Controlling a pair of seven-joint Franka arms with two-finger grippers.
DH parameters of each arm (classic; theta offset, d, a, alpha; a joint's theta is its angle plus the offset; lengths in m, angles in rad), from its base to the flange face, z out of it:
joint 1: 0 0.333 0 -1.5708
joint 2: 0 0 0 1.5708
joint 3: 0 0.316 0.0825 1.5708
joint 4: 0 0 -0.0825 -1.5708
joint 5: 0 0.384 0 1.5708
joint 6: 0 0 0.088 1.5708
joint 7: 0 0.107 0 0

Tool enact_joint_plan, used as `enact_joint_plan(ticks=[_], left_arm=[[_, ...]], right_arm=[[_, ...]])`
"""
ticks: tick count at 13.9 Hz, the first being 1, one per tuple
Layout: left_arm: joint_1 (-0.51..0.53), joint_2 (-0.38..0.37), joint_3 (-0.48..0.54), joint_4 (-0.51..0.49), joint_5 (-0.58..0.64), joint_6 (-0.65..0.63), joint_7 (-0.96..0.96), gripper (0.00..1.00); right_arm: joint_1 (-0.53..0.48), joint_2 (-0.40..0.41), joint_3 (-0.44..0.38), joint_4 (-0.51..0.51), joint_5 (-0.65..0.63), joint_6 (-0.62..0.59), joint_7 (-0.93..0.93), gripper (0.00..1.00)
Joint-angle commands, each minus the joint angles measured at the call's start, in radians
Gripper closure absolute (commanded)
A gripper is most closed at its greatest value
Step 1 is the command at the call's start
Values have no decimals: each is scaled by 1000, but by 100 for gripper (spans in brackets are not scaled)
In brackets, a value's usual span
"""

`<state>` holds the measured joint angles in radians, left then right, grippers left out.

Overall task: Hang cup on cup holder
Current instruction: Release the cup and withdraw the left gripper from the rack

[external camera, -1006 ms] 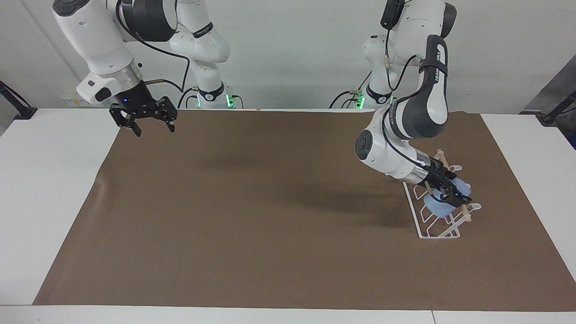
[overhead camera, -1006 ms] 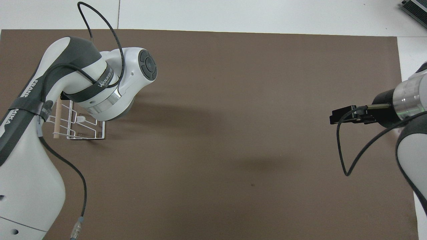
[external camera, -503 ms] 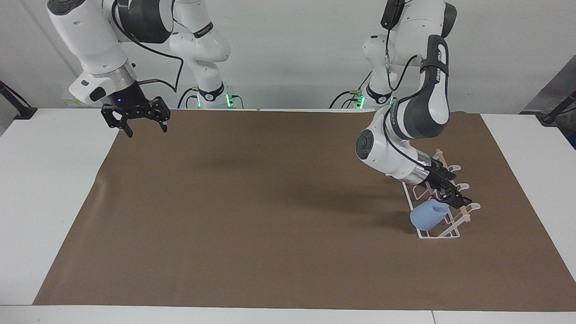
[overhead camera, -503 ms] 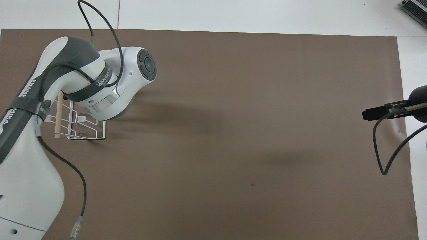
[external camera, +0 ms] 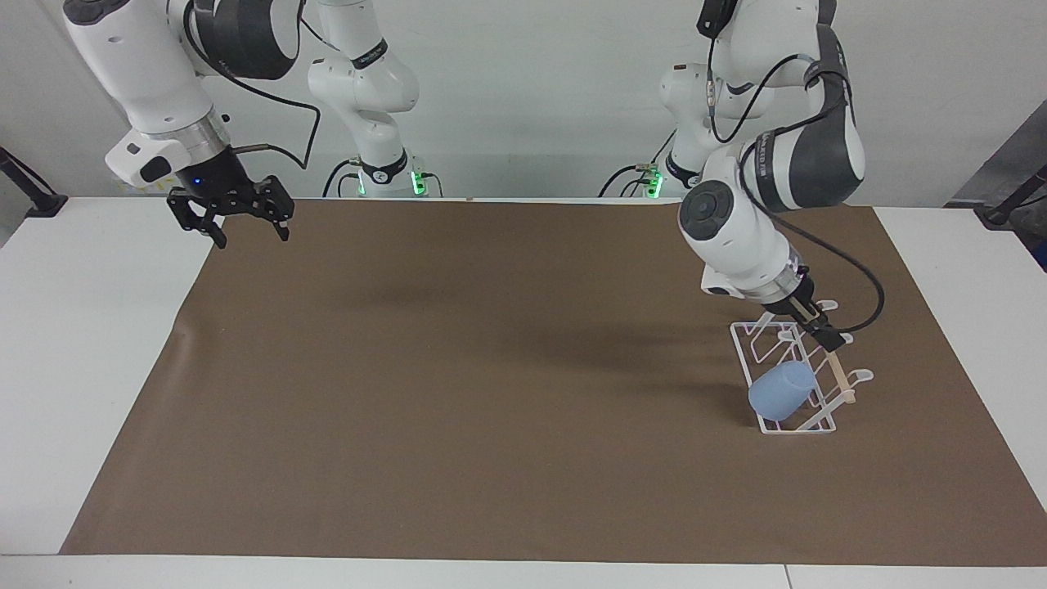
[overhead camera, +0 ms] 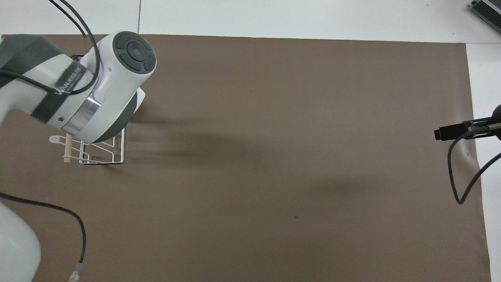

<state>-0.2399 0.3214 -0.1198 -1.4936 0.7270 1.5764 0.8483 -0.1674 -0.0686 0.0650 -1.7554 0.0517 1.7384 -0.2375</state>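
Hovering over the corner of the brown mat at the right arm's end of the surface, close to the robots' edge, the right hand is seen with its fingers spread and nothing between them; that arm is judged to be waiting. The middle of the mat is crossed only by shadows. Toward the left arm's end of the surface, the cup holder is found standing on the mat, its wire base flat and its wooden dowel slanted along the top. The cup is seen resting on the rack at the end farthest from the robots, tilted, its closed base turned up and its mouth facing down over the prong, toward the middle of the surface. It is held by no hand. The left hand is raised over the rack's upper part, apart from the cup; whether its fingers are spread or closed cannot be told. In the overhead view the cup is hidden under the left arm, and only part of the rack is shown.

The hanging step is judged done, with release made. A clean retreat of the left arm is called for next, upward and clear of the prongs, so that the rack is not dragged and the cup is not knocked off.
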Motion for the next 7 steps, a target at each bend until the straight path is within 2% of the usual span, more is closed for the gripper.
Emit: enact_joint_plan(ticks=[1,3,4,7], left_arm=[[30,-73,5,-20,-128,1,-6,0],[92,-140,5,-25,-255,4,-34,0],[125,-171,5,-28,-327,4,-44,0],[169,-244,3,-43,-446,-9,-49,0]], right_arm=[[34,-16,-5,-4,-3,4,83,0],[42,-29,6,-4,-6,0,187,0],[51,-30,6,-4,-6,9,188,0],[40,-31,6,-4,-4,0,188,0]])
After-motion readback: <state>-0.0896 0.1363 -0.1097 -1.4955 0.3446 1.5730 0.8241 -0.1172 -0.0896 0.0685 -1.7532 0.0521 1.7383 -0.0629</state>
